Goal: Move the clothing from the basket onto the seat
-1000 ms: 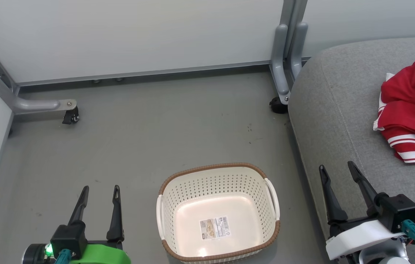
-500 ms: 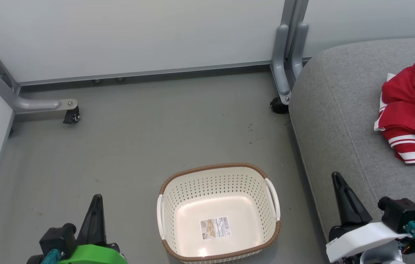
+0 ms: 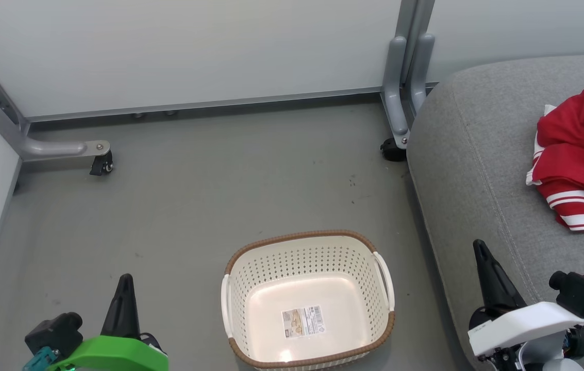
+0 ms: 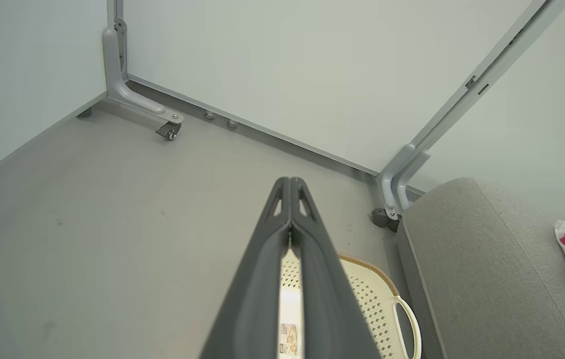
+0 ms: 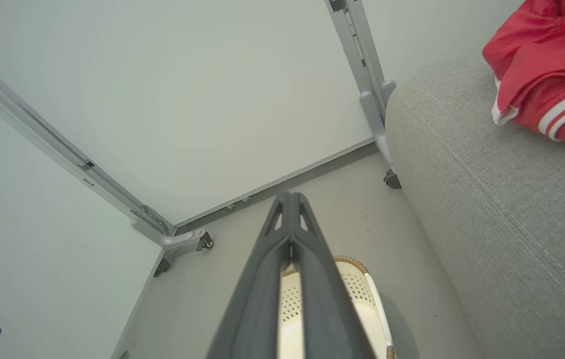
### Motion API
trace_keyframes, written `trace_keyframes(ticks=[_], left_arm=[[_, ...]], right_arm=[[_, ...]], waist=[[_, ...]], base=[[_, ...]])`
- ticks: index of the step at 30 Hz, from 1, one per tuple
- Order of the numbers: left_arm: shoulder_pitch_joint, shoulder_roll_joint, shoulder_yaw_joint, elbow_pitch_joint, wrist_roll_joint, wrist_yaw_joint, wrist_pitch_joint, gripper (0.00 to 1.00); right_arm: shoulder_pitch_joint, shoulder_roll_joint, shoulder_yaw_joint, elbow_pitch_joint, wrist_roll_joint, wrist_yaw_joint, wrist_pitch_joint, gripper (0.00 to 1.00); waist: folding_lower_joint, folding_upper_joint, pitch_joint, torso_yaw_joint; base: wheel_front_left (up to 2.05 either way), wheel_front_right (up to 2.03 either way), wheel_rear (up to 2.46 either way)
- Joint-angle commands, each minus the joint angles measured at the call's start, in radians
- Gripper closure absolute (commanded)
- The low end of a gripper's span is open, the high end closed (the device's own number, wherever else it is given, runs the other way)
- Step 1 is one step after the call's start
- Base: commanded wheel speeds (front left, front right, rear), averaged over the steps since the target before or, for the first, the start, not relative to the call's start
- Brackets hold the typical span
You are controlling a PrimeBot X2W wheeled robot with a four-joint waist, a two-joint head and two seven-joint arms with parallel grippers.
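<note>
Shiny red clothing [image 3: 578,170] with white stripe trim lies crumpled on the big grey fabric seat [image 3: 477,170], well apart from the cream perforated basket [image 3: 297,238] with a brown rim on the floor. The left gripper [image 3: 125,286] and the right gripper [image 3: 479,251] each have their fingers pressed together, gripping nothing.

One second ago the left gripper [image 3: 126,282], with two long dark fingers on a green wrist, held its fingers clearly apart. Half a second ago they were already together, and now they make one dark wedge. Its wrist has rolled too, and the black block on it has gone out to the left of the fingers.

The right gripper [image 3: 479,246], with dark fingers on a white wrist, has closed in the same way. In the head view its tip has come a little lower over the left edge of the grey fabric seat [image 3: 467,154], and its black block has shifted right.
</note>
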Motion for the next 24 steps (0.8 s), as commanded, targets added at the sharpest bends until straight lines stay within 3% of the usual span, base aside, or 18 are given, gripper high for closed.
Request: trace_keyframes(ticks=[1, 24], left_arm=[[-0.035, 0.003, 0.010, -0.013, -0.038, -0.007, 0.008, 1.00], [-0.070, -0.009, 0.064, -0.004, -0.354, -0.039, 0.091, 1.00]], right_arm=[[-0.031, -0.005, -0.005, -0.005, 0.041, 0.000, 0.003, 1.00], [-0.077, -0.017, -0.025, 0.062, 0.381, 0.000, 0.042, 1.00]], waist=[[0.0000, 0.0000, 0.000, 0.000], [0.0000, 0.0000, -0.008, 0.002]], base=[[0.00, 0.00, 0.00], [0.00, 0.00, 0.00]])
